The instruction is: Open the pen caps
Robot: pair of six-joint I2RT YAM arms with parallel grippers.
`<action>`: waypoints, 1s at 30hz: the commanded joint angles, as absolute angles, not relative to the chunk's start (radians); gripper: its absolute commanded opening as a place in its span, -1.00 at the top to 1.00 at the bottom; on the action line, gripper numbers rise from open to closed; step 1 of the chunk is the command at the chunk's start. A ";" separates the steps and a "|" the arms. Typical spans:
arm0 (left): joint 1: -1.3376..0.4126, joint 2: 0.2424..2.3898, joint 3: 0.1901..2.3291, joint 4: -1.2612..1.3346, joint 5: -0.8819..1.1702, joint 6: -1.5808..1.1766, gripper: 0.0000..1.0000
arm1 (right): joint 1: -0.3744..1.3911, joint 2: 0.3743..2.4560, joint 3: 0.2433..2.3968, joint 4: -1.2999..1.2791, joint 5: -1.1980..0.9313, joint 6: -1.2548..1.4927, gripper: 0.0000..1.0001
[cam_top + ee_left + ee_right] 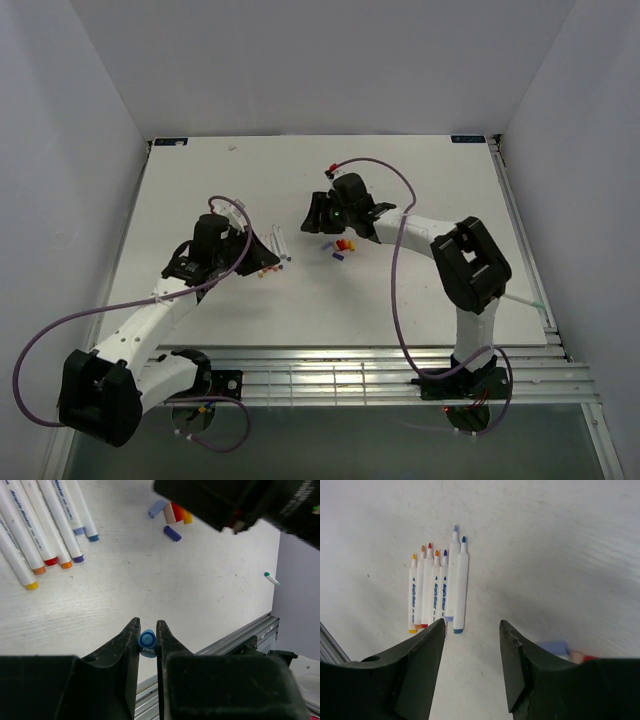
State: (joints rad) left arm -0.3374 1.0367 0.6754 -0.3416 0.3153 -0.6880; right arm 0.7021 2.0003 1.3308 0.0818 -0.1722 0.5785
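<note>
We see the pen caps lying loose in a small heap near the middle of the desk: pale blue, red and orange ones together, a purple one just beside them. The right gripper hovers beside the heap, its jaws spread with nothing between them. The left gripper is pinched on a small round blue piece seen end-on; we cannot tell whether it is a cap or a pen's end. The uncapped white pens lie side by side in a row, left of the heap. One more white pen, green-tipped, lies near the desk's right edge.
</note>
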 commanded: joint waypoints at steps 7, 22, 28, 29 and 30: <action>-0.440 1.354 0.793 -0.189 0.393 -0.707 0.99 | 0.500 1.551 1.066 -0.103 -0.042 0.502 -0.22; -0.560 1.776 1.038 -0.140 0.325 -0.736 0.84 | 0.170 1.209 0.727 -0.181 -0.090 0.509 -0.80; -0.575 1.850 1.069 -0.137 0.307 -0.745 0.51 | 0.146 1.178 0.721 -0.207 -0.086 0.511 -0.80; -0.575 1.853 1.072 -0.140 0.305 -0.746 0.45 | 0.143 1.177 0.719 -0.207 -0.090 0.518 -0.80; -0.575 1.862 1.075 -0.140 0.305 -0.744 0.40 | 0.135 1.177 0.718 -0.210 -0.091 0.532 -0.80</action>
State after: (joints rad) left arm -0.5694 1.8645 1.0393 -0.1524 0.3286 -0.7422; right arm 0.1509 1.2045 0.7223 -0.2062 -0.0715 0.5175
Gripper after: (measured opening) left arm 0.272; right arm 0.900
